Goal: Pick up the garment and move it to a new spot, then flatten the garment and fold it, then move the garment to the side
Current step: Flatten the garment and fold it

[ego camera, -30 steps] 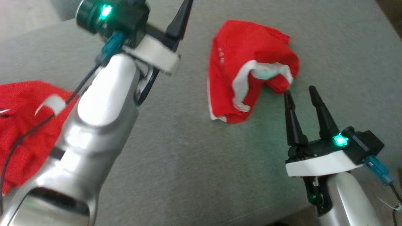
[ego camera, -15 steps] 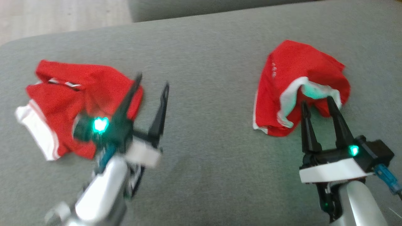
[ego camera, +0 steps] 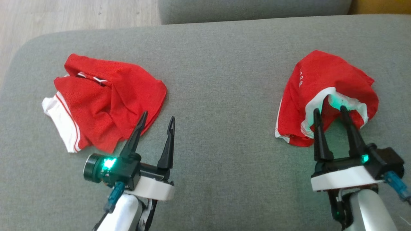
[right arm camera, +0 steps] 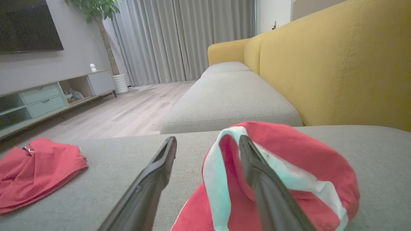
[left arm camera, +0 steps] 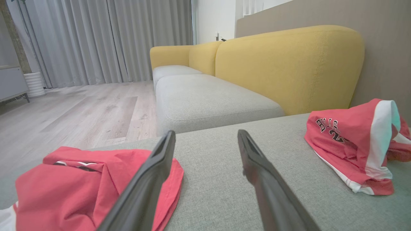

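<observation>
Left gripper (ego camera: 158,115): fingers wide apart, empty, beside your left garment (ego camera: 106,99).
Right gripper (ego camera: 330,109): wide apart, empty, at right garment (ego camera: 327,77), white hem.
Left wrist view: shows you black lettering (left arm camera: 329,130) on it.

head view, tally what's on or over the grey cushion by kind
red garments: 2 (left garment, right garment)
grippers: 2 (left gripper, right gripper, both open)
total: 4
</observation>
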Available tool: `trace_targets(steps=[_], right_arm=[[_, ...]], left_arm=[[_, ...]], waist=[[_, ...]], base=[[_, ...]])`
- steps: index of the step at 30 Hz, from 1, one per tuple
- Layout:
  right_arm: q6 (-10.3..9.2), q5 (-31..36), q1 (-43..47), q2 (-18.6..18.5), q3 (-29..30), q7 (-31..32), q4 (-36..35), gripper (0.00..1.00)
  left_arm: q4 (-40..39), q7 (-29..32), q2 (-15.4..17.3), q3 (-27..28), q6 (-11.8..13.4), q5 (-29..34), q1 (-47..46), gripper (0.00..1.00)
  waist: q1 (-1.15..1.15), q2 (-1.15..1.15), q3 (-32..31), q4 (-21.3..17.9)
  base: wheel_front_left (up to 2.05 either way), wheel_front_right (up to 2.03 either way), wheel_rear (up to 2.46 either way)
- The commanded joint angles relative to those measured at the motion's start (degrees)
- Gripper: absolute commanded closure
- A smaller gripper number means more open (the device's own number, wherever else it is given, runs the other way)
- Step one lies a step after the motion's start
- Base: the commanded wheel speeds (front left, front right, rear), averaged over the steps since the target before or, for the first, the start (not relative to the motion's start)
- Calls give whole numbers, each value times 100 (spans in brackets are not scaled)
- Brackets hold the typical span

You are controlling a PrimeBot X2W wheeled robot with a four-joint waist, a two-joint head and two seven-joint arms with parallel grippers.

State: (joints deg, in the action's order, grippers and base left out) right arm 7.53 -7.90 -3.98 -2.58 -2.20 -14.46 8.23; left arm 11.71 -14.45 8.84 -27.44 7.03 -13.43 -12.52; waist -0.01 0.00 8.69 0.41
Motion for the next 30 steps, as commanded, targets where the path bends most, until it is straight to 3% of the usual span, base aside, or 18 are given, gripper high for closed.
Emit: trace_targets(steps=[1,21,22,24,30], right_arm=[[-4,118,-121,-30,-120,-54,-67,0],[-4,790,-1252,-30,170,-54,2665,0],[-4,750,-1293,-30,164,-54,2779,7],[-4,642,-1367,-30,116,-54,2922,100],[-4,266,-1390,-30,-54,-54,2163,100]], left_arm=[[-215,-54,11,285,-29,107,-241,0],[-72,-54,-277,531,-340,375,-390,0],[-65,-54,-286,547,-349,385,-385,0],[-49,-54,-299,587,-360,400,-358,0],[-5,-54,-350,681,-406,425,-284,0]], waist=[[1,0,70,27],[1,0,459,196],[1,0,451,190],[1,0,416,160],[1,0,216,78]], base=[[0,0,0],[0,0,0],[0,0,0],[0,0,0],[0,0,0]])
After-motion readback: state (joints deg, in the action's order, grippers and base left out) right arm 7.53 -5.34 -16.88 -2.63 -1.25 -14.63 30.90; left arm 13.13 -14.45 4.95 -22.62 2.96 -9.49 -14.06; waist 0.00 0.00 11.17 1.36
